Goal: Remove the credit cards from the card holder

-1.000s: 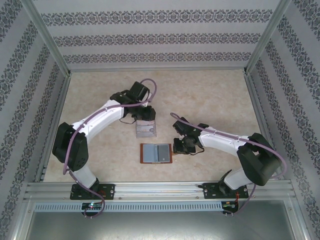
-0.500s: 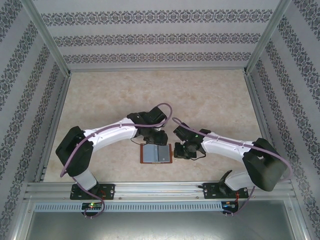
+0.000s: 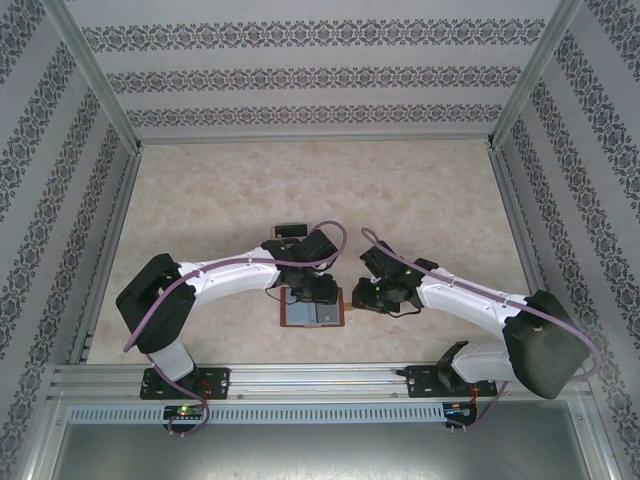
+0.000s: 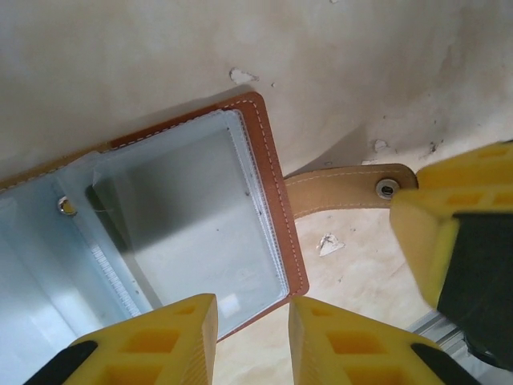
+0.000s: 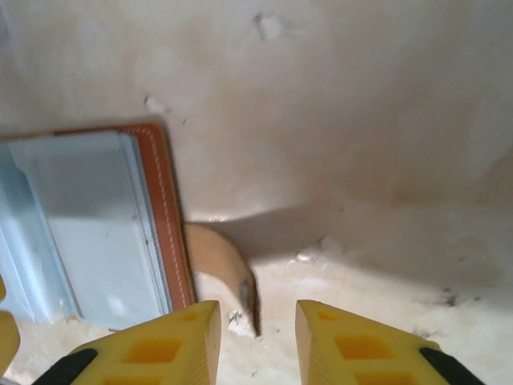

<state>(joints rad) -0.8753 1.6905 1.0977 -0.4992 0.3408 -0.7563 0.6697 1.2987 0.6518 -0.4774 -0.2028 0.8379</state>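
Observation:
The reddish-brown card holder (image 3: 300, 308) lies open and flat on the table, grey-blue pockets (image 4: 192, 216) up. Whether cards sit in the pockets I cannot tell. Its strap tab (image 4: 345, 191) sticks out to the right and curls up off the table (image 5: 224, 261). My left gripper (image 3: 318, 286) hovers over the holder's right half, open, its gap (image 4: 252, 337) above the holder's corner and holding nothing. My right gripper (image 3: 364, 294) stands open (image 5: 258, 337) just beside the strap's end, not touching it. A credit card (image 3: 290, 231) lies on the table behind the left arm.
The beige tabletop (image 3: 430, 190) is fenced by patterned walls and a metal frame (image 3: 510, 200). The two grippers are close together, and one right finger (image 4: 465, 241) shows near the strap in the left wrist view.
My left arm swung from the back of the table toward me and now hangs over the card holder, leaving a card behind it. My right gripper shifted slightly to the right.

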